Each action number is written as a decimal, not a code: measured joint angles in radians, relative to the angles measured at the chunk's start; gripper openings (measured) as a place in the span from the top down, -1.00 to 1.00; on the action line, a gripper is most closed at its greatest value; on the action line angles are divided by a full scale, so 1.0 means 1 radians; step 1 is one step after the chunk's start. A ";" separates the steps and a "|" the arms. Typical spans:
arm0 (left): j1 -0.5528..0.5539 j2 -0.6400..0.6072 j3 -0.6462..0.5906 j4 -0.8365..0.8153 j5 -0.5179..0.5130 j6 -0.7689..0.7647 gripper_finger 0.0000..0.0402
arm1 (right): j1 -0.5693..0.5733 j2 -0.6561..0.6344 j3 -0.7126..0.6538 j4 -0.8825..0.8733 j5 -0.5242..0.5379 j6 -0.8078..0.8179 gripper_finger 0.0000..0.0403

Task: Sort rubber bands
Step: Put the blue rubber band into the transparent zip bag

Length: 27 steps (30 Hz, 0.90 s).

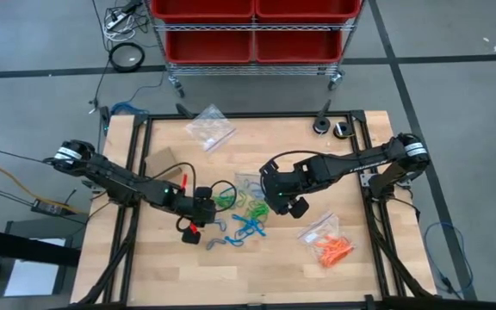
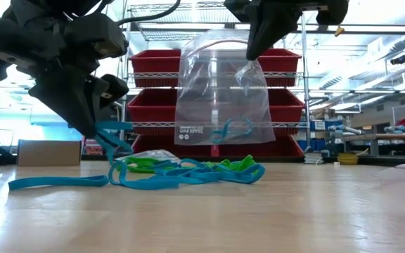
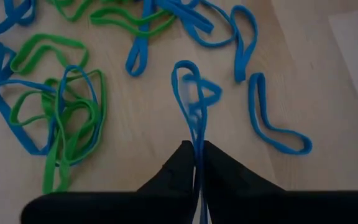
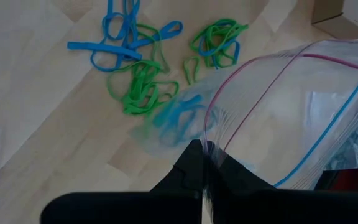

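Loose green (image 1: 231,200) and blue rubber bands (image 1: 248,226) lie in a heap at the table's middle, green (image 3: 61,118) and blue mixed. My left gripper (image 1: 207,204) (image 2: 100,133) is low at the heap's left side, shut on a blue band. My right gripper (image 1: 269,196) (image 2: 250,53) is raised above the heap's right side, shut on a clear zip bag (image 2: 216,98) with blue bands (image 2: 230,130) inside. Orange bands (image 1: 332,248) lie in another clear bag near the table's right. My left gripper pinches one blue band (image 3: 188,93) between its two fingers (image 3: 173,171), slanting down from the table's left. Both strands of the loop run between the fingertips; its free end reaches out ahead of them, just above the table. My right gripper pinches the clear bag by its top rim (image 4: 211,134) between the two fingers, from above. The bag hangs below the fingers, mouth up. In the low view its lower edge (image 2: 223,143) is clear of the heap, with blue bands in its bottom.
A third clear bag (image 1: 209,129) lies near the far edge. A cardboard box (image 1: 160,162) stands at the far left beside the left arm. Two small rolls (image 1: 321,126) sit at the far right corner. Bare wood shows along the near edge.
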 joint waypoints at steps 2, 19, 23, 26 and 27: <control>0.000 0.000 0.000 0.005 0.000 0.000 0.81 | 0.000 0.000 0.000 0.000 0.000 0.000 1.00; -0.005 0.000 0.000 0.025 -0.002 0.027 0.94 | 0.000 0.000 0.000 0.000 0.000 -0.001 1.00; -0.005 -0.001 0.001 0.034 0.031 0.019 0.94 | 0.000 0.000 0.000 0.000 0.001 -0.001 1.00; -0.003 -0.001 0.001 0.033 0.036 -0.005 0.90 | 0.000 0.000 0.000 0.000 0.001 -0.001 1.00; -0.003 -0.001 0.001 0.033 0.036 -0.005 0.87 | 0.000 0.000 0.000 0.000 0.001 -0.001 1.00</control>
